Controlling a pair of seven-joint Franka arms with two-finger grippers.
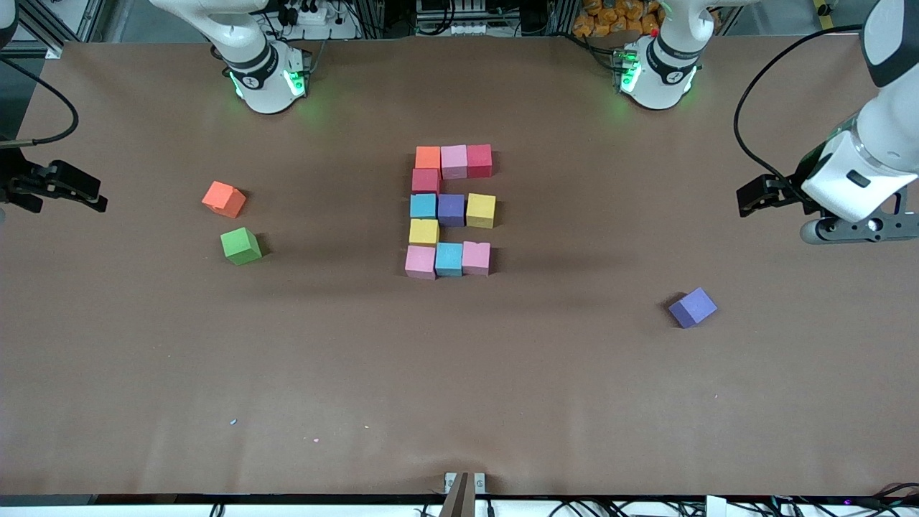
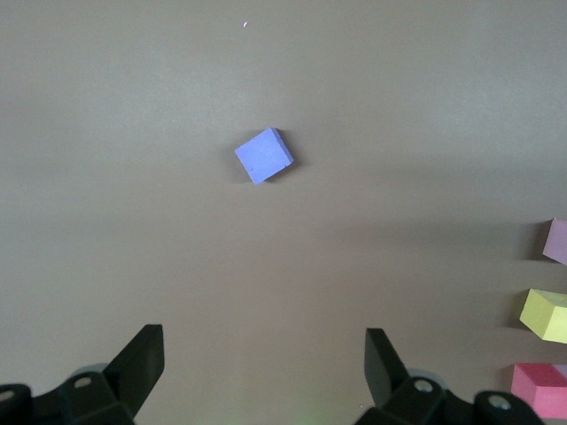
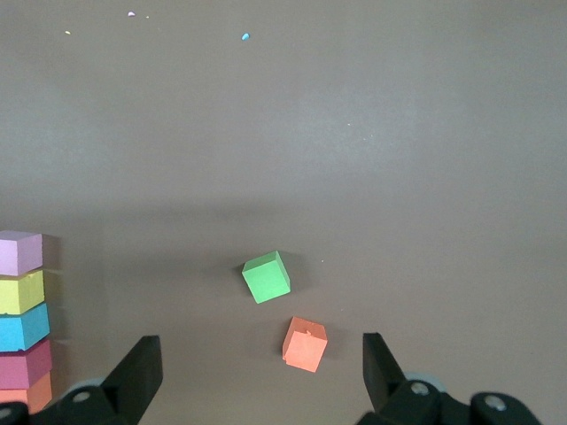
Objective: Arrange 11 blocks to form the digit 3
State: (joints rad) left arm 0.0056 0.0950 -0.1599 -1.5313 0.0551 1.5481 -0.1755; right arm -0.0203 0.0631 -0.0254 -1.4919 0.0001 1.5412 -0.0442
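Nearest the camera lay a loose purple cube, turned askew toward the left arm's end of the table, well apart from the figure of eleven cubes at mid-table: three bars of three joined by two single cubes. Toward the right arm's end sat a loose orange cube with a green cube just nearer the camera. Left gripper and right gripper both waited at their table ends, fingers spread, holding nothing.
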